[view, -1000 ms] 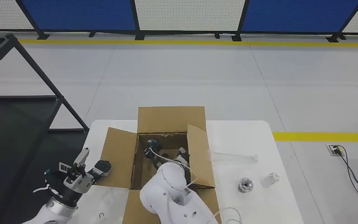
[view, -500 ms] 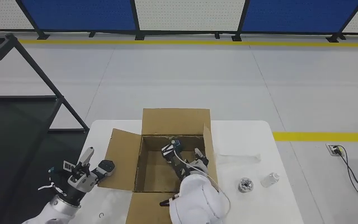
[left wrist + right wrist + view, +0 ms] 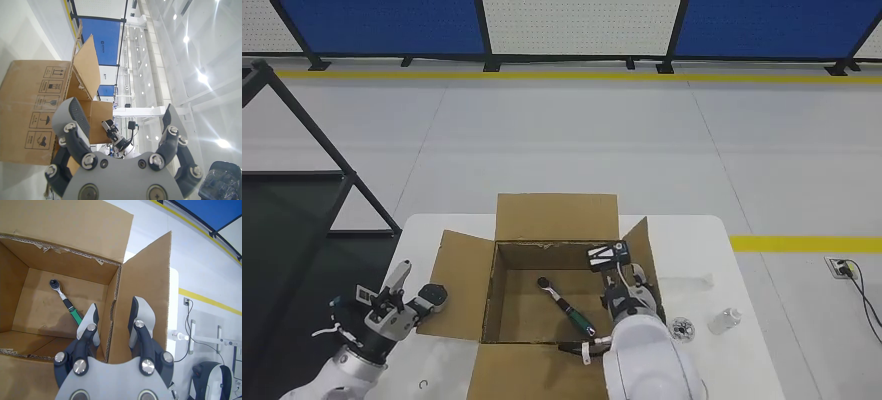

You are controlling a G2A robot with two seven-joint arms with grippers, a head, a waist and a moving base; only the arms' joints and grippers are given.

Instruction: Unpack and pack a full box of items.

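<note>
Two claws: right claw (image 3: pixel 114 303) part open, empty, astride right flap (image 3: pixel 145 279) of cardboard box (image 3: pixel 66 262); left claw (image 3: pixel 121 103) wide open, empty, beside its left wall.
Ratchet wrench (image 3: pixel 65 300): flat on box floor, green handle toward right claw.
Surface (image 3: pixel 692 245): white, carries box.

Blue panels (image 3: pixel 382 25) in bkgd — yellow floor line (image 3: pixel 802 243), outlet (image 3: pixel 838 266) nr it.

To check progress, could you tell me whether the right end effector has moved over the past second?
Yes. The right end effector has moved rightward, from over the middle of the box to its right flap.
</note>
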